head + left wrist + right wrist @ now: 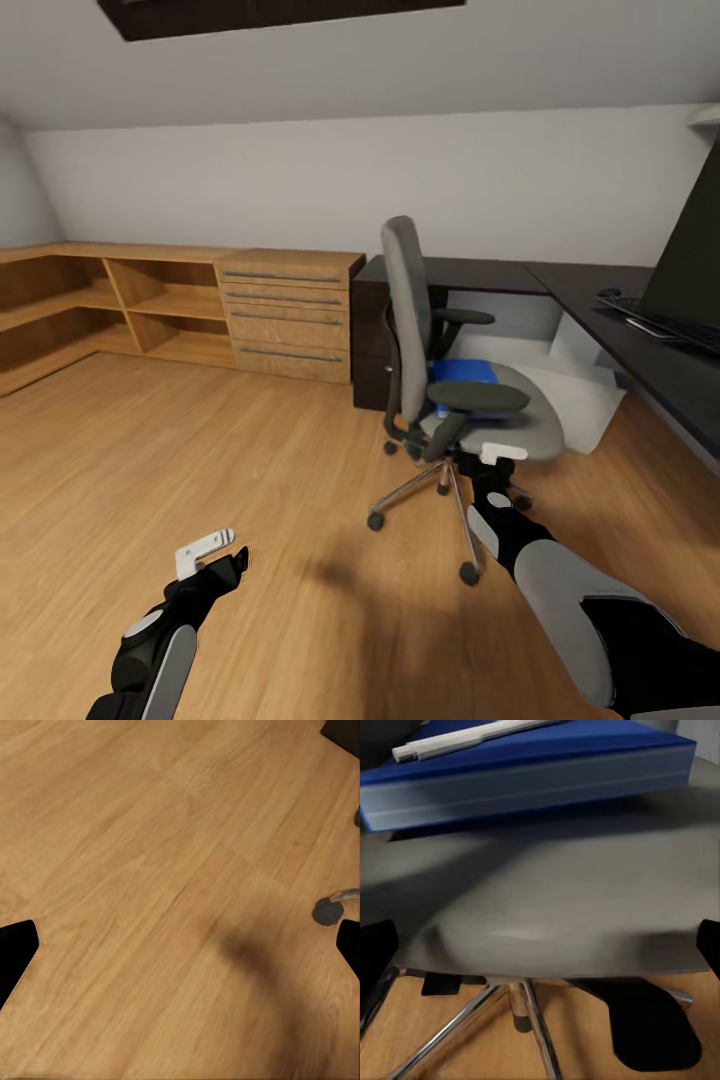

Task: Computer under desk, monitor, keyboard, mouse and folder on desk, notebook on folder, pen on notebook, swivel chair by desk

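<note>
Light wood floor runs under sloped pale grey walls, with light wood cabinets along the far wall. Beside them begins the long L-shaped desk with a matte black top; at the right edge of the head view it carries a slim dark keyboard in front of a large black flat monitor.

In front of the desk stands the grey padded swivel chair with black oval armrests and a chrome wheeled base. On its seat lies the thick bright blue rectangular folder, and on the folder rests a thin whitish pen. I cannot see a notebook clearly between them; it is perhaps hidden.

The right claw is just at the front edge of the seat, and its fingers stand wide apart with nothing between them. The left claw hangs low over the bare floor, well apart from the chair, also wide and holding nothing; one chair wheel shows near it.
</note>
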Controlling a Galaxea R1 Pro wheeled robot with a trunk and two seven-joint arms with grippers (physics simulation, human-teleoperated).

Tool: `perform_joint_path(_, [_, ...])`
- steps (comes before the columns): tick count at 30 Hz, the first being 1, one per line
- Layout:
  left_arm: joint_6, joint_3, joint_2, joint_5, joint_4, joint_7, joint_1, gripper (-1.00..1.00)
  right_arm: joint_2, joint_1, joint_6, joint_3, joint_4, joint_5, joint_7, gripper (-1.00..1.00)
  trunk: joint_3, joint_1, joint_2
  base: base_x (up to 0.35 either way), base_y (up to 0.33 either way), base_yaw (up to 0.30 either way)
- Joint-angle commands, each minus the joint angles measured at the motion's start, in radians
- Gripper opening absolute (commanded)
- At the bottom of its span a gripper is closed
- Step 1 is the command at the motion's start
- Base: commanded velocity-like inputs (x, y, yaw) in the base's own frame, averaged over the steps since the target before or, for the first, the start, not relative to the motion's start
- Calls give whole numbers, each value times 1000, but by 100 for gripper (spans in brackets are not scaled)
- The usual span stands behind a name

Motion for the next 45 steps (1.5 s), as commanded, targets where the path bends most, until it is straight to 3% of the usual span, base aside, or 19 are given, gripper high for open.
perform_joint_path(1, [4,1,-1,11,-1,7,-1,100,1,-1,-4,-1,1,-2,1,100,0,0,0,0,0,245])
perform_joint_path(15, [3,1,0,10,-1,7,-1,100,2,0,-4,-1,1,-3,2,100,12,0,0,0,0,240])
perform_joint_path(21, [4,1,0,10,-1,7,-1,100,1,0,-4,-2,1,-3,2,100,13,0,0,0,0,46])
perform_joint_path(45, [3,1,1,9,-1,7,-1,100,-5,0,-3,-6,-1,-11,2,100,38,0,0,0,0,-173])
